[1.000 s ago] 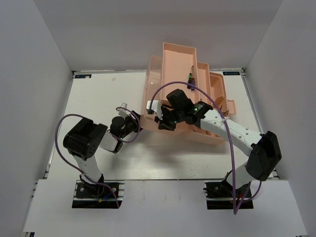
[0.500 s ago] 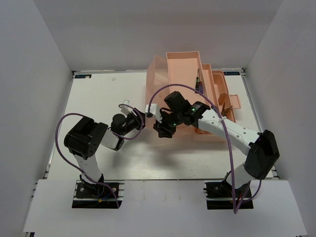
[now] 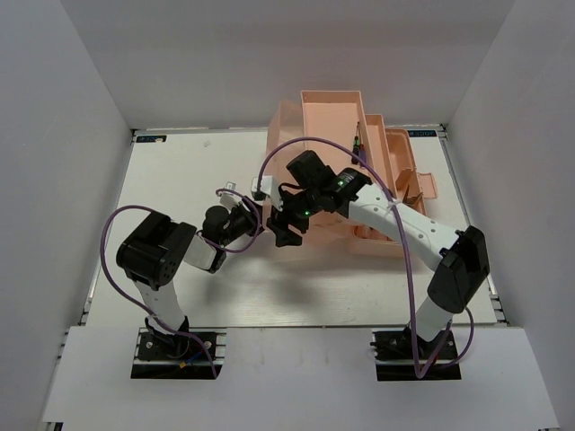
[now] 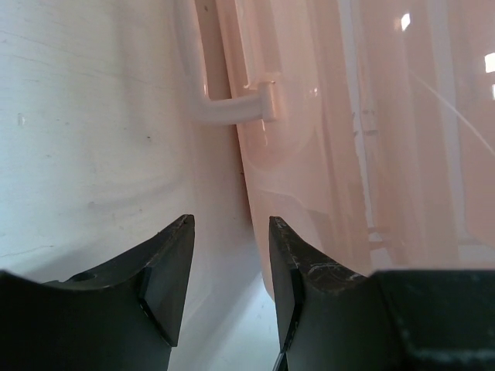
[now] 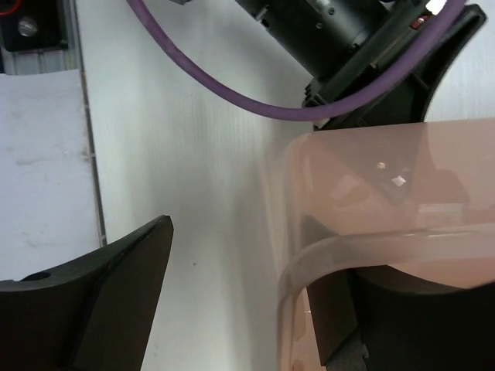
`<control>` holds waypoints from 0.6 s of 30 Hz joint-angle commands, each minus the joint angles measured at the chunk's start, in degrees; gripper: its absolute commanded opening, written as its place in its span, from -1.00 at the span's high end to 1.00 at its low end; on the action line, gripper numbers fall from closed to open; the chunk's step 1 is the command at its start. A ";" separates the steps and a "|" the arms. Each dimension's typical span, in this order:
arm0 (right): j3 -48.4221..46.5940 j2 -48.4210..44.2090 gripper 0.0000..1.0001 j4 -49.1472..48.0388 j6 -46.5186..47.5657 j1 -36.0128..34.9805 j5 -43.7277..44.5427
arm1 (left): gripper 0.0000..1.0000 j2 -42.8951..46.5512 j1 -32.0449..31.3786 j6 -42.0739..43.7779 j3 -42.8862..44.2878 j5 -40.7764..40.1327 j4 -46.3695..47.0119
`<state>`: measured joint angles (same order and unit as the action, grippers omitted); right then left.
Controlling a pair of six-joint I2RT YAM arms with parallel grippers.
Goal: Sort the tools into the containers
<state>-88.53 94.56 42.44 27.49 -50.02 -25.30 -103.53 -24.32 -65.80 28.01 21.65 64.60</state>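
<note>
The salmon-pink toolbox [image 3: 331, 115] stands open at the back right, its containers stepped out towards the right. A slim tool with a green handle [image 3: 359, 142] lies in one tray; a purple-handled tool shows beside it. My right gripper [image 3: 286, 235] is open at the box's left end. In the right wrist view the right gripper [image 5: 241, 267] straddles the translucent lid edge [image 5: 371, 170], one finger dimly visible behind the plastic. My left gripper [image 3: 258, 210] is open just left of the box. In the left wrist view the left gripper [image 4: 230, 224] holds nothing, with the box wall [image 4: 348, 154] beside its right finger.
White walls enclose the table [image 3: 180, 180] on three sides. The two grippers sit close together at the box's left end. The left arm's wrist and purple cable [image 5: 232, 85] fill the top of the right wrist view. A pale hinge arm [image 4: 232, 108] juts from the box.
My right gripper has opened, let go of the box's lid and drawn back left. The box's trays are still stepped out to the right. The left gripper rose slightly, then held still.
</note>
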 commanded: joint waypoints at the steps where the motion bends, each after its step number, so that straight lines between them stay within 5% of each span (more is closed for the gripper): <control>1: -3.50 -0.35 -0.44 -5.15 1.61 -0.69 -7.92 | -0.08 2.28 -0.38 -0.29 2.66 1.37 2.12; 8: 2.66 0.35 -0.47 -12.90 -4.10 -0.52 -5.47 | -0.08 1.75 -0.38 -0.29 3.19 2.43 2.11; 13: 2.40 2.47 -0.40 -14.49 -11.03 -0.78 13.38 | -0.08 1.13 -0.38 -0.29 3.72 2.43 2.73; 18: 5.64 2.64 -0.33 -16.95 -17.11 -1.13 21.86 | -0.08 0.61 -0.38 -0.29 4.77 2.96 2.73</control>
<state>-84.29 97.14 31.92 14.98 -50.46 -12.34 -104.03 -23.97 -65.06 29.43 21.76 61.23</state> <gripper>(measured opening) 0.667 0.535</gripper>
